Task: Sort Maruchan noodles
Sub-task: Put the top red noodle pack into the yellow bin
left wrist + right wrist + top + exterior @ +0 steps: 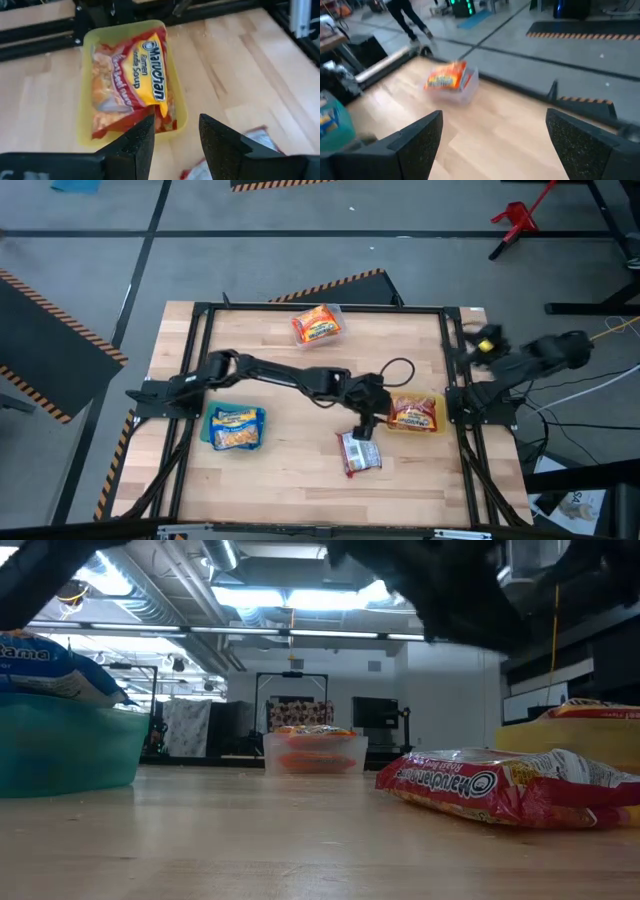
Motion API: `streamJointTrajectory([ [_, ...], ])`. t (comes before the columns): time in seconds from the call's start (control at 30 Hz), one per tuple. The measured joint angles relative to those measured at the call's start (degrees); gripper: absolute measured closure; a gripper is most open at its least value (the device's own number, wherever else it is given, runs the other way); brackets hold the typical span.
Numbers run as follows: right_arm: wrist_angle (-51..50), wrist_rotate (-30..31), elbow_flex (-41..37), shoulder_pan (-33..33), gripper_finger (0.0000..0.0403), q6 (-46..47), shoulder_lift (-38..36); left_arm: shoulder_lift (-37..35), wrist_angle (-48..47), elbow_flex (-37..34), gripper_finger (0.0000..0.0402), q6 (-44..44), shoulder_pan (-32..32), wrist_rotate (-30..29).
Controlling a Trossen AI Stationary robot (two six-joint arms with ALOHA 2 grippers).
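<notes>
Left gripper (375, 416) is seen extended across the table, positioned just beside the yellow bin (434, 426) at the right side; its fingers (135, 145) are parted, with nothing held between them. In the left wrist view, a red-and-yellow Maruchan packet (131, 80) is seen lying loose in that bin, tilted against its wall. A dark red-and-white packet (360, 452) is found on bare wood just near-side of the gripper. Blue-and-yellow packets (237, 427) are held in the teal bin (209, 430) at the left. An orange packet (317, 325) is seen in the clear bin (338, 313) at the far edge. Right gripper (490, 145) is moving above the table's right edge, jaws spread wide, empty.
</notes>
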Motion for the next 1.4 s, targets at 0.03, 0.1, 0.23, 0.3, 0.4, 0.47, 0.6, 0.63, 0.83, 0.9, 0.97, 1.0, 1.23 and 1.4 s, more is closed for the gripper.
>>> streamJointTrajectory([
  [0.03,2.50,-0.59,-3.42,0.00,0.0063,0.50,0.01,-1.22,-1.52,0.01,0.0254,0.07,-0.12,-0.10],
  [0.1,9.03,-2.71,-10.55,0.00,0.0063,1.31,0.04,-4.03,-6.59,0.02,0.0256,0.24,-0.38,-1.00],
  [0.23,30.80,-9.02,-24.99,0.07,0.0063,-2.79,0.39,-9.70,-13.15,-0.02,0.0257,0.23,-1.11,-4.92],
  [0.3,42.29,-11.26,-30.95,0.07,0.0063,-5.49,0.88,-11.98,-13.75,0.04,0.0257,0.24,-1.62,-7.69],
  [0.4,51.14,-13.24,-36.51,0.07,0.0063,-6.78,0.89,-14.18,-15.24,0.02,0.0257,0.32,-2.48,-11.50],
  [0.47,52.84,-15.08,-38.18,0.07,0.0063,-7.15,0.85,-15.32,-16.18,0.02,0.0257,0.31,-3.11,-13.57],
  [0.6,53.18,-19.07,-38.83,1.43,0.0063,-9.42,0.85,-16.40,-18.28,0.02,0.0257,0.38,-4.33,-16.58],
  [0.63,53.10,-19.10,-38.83,2.34,0.0063,-10.18,0.85,-16.31,-18.75,0.02,0.0257,0.36,-4.52,-17.22],
  [0.83,44.70,-16.57,-38.83,7.95,0.0063,-5.59,1.02,-16.22,-21.03,-0.02,0.0257,0.00,-5.33,-18.82],
  [0.9,43.88,-15.07,-38.83,9.85,0.0063,-4.44,2.16,-16.20,-21.07,-0.02,0.0257,-0.57,-5.53,-18.80],
  [0.97,43.23,-13.62,-38.83,11.36,0.0063,-4.30,3.24,-16.20,-20.75,-0.02,0.0257,-0.95,-5.57,-18.77],
  [1.0,43.31,-13.37,-38.83,11.89,0.0063,-4.26,3.74,-16.20,-20.79,-0.02,0.0257,-1.04,-5.57,-18.77],
  [1.23,40.84,-15.31,-38.80,12.79,0.0063,0.37,11.33,-16.20,-20.78,-0.02,0.0257,-2.07,-5.49,-18.78],
  [1.4,41.58,-14.27,-38.61,12.79,0.0063,0.81,16.32,-16.20,-20.75,-0.02,0.0257,-2.72,-5.53,-18.75],
])
